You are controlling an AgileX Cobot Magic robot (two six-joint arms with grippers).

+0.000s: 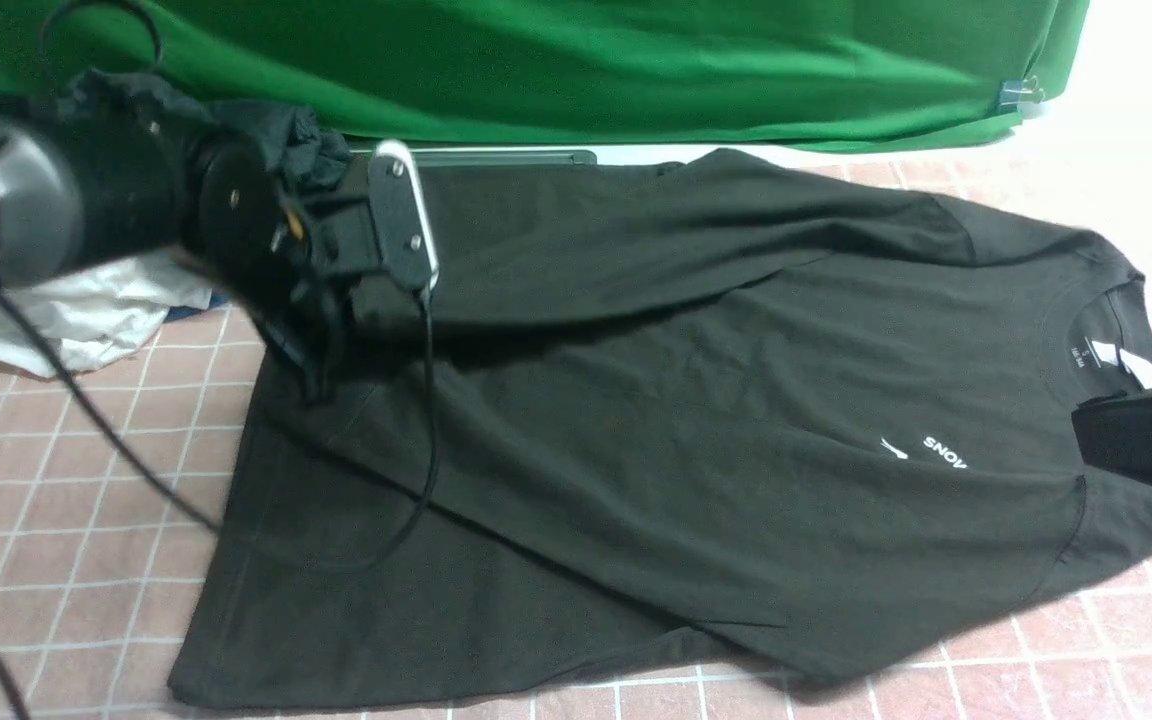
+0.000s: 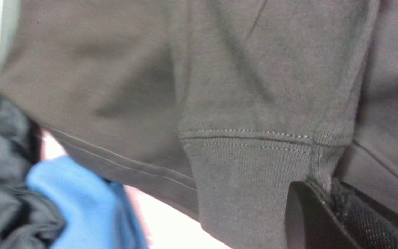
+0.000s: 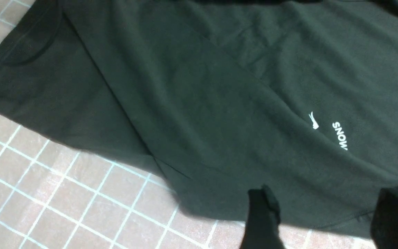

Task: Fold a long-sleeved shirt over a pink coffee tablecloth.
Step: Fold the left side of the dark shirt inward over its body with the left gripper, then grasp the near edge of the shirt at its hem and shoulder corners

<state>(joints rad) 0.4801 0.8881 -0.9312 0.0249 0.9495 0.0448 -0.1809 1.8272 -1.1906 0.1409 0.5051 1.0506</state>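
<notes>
Your left gripper (image 2: 326,195) is clamped on the ribbed cuff (image 2: 250,180) of the black long-sleeved shirt (image 1: 696,400). The shirt lies spread flat on the pink grid-lined tablecloth (image 1: 66,500). Your right gripper (image 3: 327,209) hovers, fingers apart, over the shirt's edge.

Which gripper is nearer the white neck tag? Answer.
Right. The right gripper is just beside the neck tag; the left gripper holds the long-sleeved shirt's cuff, far across.

The front camera is looking forward over the whole black long-sleeved shirt (image 1: 696,420). The left wrist camera is hugging its ribbed cuff (image 2: 247,180); the right is sharing the front's white chest print (image 3: 340,136).
</notes>
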